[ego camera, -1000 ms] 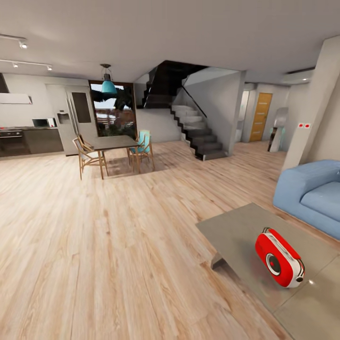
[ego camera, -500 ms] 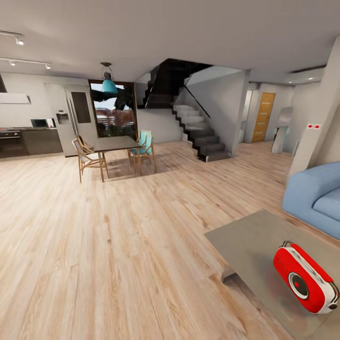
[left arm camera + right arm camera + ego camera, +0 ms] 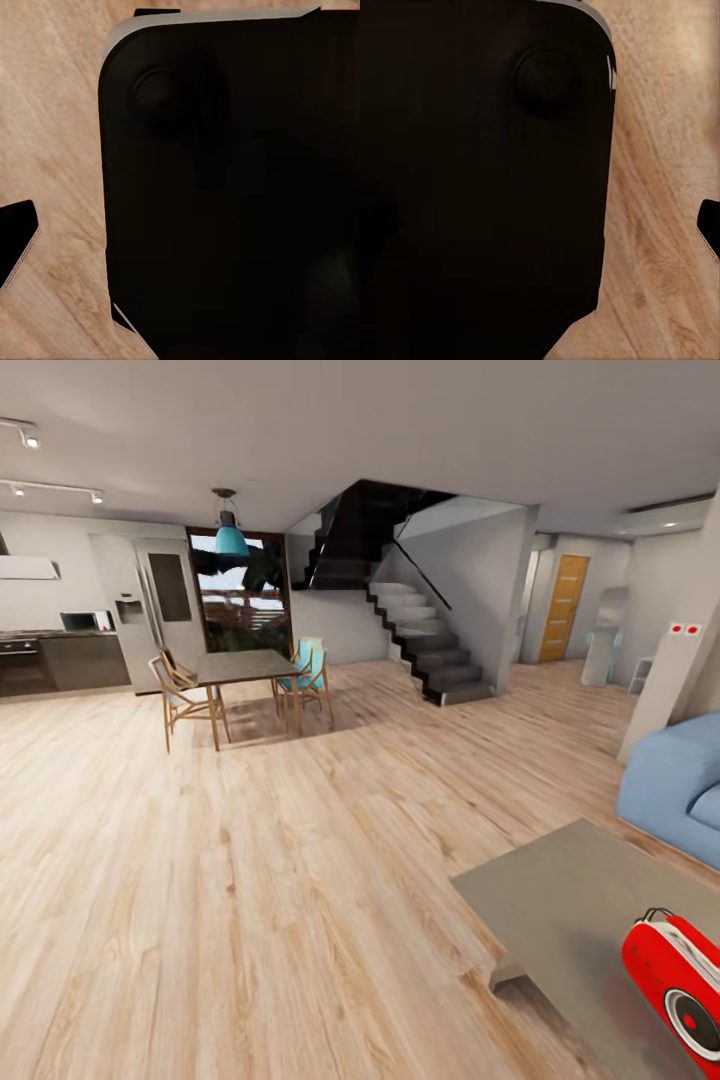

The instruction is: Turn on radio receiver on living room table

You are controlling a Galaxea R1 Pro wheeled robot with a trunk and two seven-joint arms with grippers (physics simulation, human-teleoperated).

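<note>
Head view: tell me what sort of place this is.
Most likely an open-plan home: a living area with a blue sofa and a low grey table holding a red radio receiver, a dining table and a staircase behind.

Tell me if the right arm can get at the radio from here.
Probably not yet: the radio sits on the table at the head view's lower right edge, half cut off, and no arm is raised toward it.

You see a red radio (image 3: 680, 985) with a white edge band and a grey dial, on a glossy grey table (image 3: 560, 895). The floor (image 3: 250, 860) is light wood with streaky grain. The sofa (image 3: 675, 790) is blue. The pendant lamp (image 3: 230, 540) is teal. The stairs (image 3: 430, 650) are dark grey. The door (image 3: 563, 607) is orange wood.
</note>
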